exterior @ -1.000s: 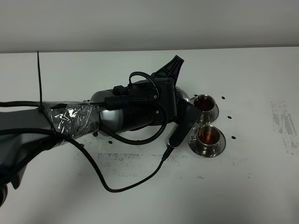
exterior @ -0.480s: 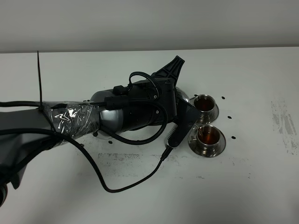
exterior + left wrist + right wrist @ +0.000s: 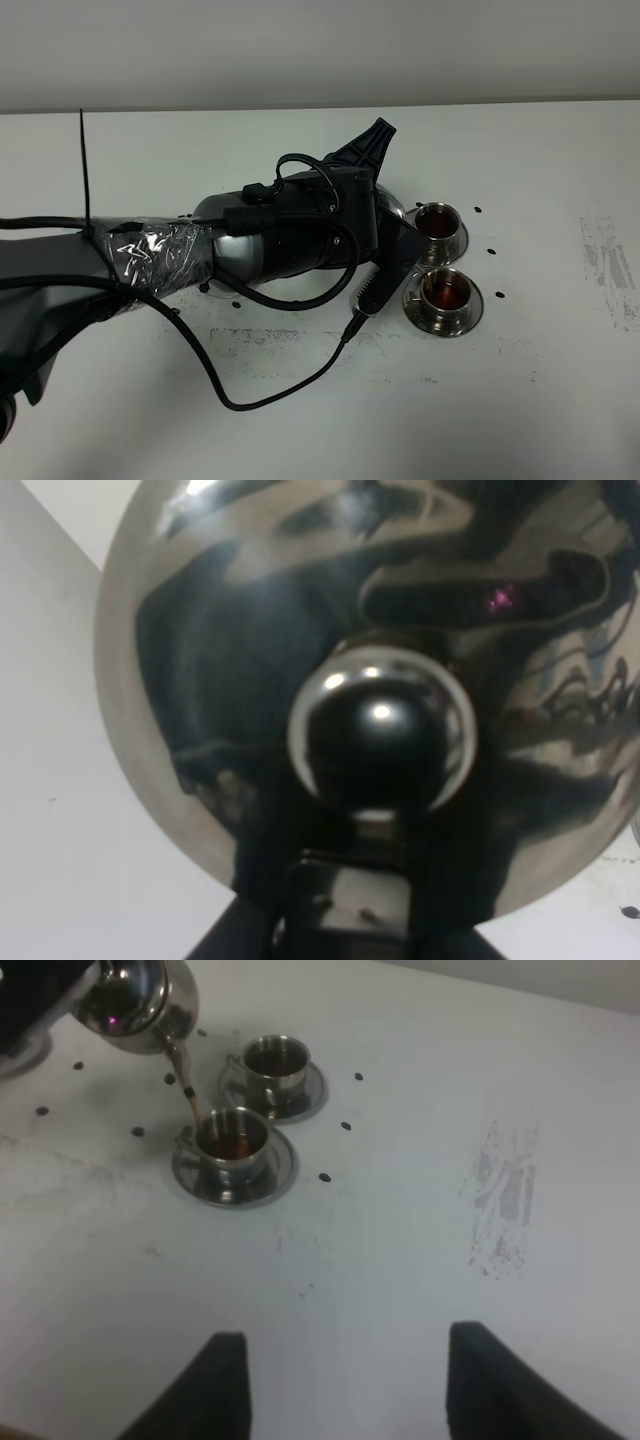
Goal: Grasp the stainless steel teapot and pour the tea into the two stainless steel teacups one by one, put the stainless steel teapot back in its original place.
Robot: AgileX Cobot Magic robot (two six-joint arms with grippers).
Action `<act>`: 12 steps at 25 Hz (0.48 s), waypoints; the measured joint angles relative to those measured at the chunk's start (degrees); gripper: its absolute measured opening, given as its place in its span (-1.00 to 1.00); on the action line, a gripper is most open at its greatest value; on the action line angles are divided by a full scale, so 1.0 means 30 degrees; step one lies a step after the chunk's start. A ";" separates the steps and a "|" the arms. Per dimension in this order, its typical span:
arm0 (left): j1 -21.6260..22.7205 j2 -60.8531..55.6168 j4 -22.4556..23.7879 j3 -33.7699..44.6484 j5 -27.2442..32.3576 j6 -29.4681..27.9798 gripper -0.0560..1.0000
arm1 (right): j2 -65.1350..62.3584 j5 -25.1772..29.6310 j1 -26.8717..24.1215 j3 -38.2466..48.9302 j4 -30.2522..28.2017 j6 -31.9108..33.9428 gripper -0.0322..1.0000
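R fingers (image 3: 340, 1385) spread wide over scuffed white table (image 3: 420, 1260) w/ black dots; L fingers' state can't tell; grey wall (image 3: 320, 50) behind.

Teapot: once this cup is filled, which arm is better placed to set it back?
Left, probably. The teapot already hangs at the left arm, tipped over the near teacup. The right gripper is open, empty and well away from both cups.
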 joint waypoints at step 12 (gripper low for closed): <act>0.0000 0.0000 0.0079 0.0000 -0.0160 0.0000 -0.55 | 0.0000 0.0000 0.0000 0.0000 0.0000 0.0000 -0.11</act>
